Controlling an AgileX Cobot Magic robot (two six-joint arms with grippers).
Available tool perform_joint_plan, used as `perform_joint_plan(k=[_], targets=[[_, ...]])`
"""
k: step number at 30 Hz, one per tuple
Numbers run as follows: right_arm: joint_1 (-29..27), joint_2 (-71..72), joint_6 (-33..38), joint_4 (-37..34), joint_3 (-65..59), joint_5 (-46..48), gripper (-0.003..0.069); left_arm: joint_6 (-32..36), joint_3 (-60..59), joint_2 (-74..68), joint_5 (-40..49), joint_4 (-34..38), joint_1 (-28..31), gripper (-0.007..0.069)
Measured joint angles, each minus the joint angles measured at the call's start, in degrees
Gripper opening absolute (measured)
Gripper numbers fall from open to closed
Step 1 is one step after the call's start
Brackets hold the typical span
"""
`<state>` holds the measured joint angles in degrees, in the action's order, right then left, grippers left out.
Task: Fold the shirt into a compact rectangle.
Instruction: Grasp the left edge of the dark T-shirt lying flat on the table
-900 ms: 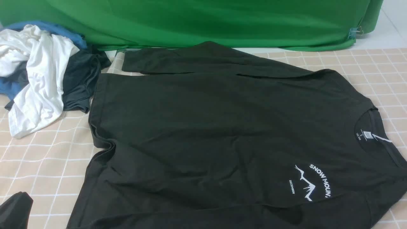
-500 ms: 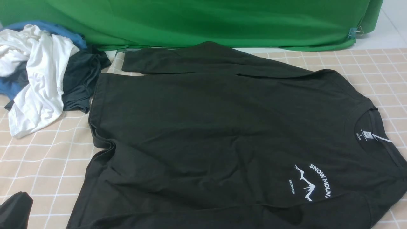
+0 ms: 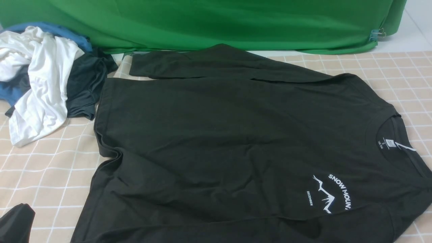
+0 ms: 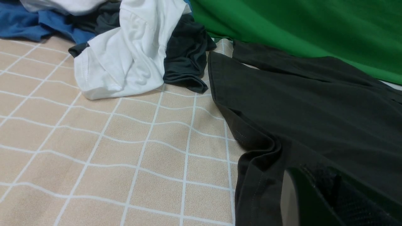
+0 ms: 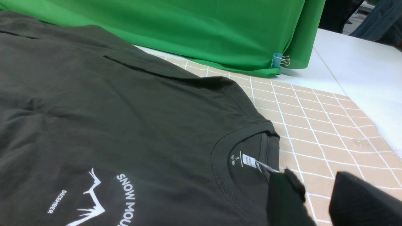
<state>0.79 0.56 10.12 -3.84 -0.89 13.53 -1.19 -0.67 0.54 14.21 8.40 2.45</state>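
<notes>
The shirt (image 3: 236, 141) lies spread, print up, over the middle and right of the front view on the checked desk (image 3: 44, 175). Its collar (image 5: 220, 169) is at the right edge, its hem (image 3: 101, 111) toward the left, and one sleeve (image 3: 202, 64) is laid along its upper edge. The right claw (image 5: 314, 185) hovers released just beside the collar, grasping nothing. The left claw (image 3: 15, 221), lower left, seems clenched and empty, apart from the hem. I think a pinch at the collar may take only the top layer, so the fold goes crooked. The hem is wrinkled, and the pile of clothes (image 3: 44, 77), upper left, lies just beside it and may be dragged along.
</notes>
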Motion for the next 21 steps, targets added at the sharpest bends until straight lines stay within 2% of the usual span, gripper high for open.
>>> perform_joint_plan(k=[5,10,13,18,21], targets=[[0.0,0.0,0.0,0.0,0.0,0.0,0.0242,0.15,0.0,0.0,-1.81,0.72,0.0,0.0035],[0.0,0.0,0.0,0.0,0.0,0.0,0.0242,-2.26,0.0,0.0,-11.6,18.19,0.0,0.0035],[0.0,0.0,0.0,0.0,0.0,0.0,0.0242,-5.25,0.0,0.0,-16.61,24.47,0.0,0.0035],[0.0,0.0,-0.57,-0.71,0.0,-2.09,0.0242,-16.44,0.0,-0.11,-27.79,26.76,0.0,0.0035],[0.0,0.0,-8.52,-7.65,0.0,-11.23,0.0242,-29.41,0.0,-0.17,-39.21,25.38,0.0,0.0035]])
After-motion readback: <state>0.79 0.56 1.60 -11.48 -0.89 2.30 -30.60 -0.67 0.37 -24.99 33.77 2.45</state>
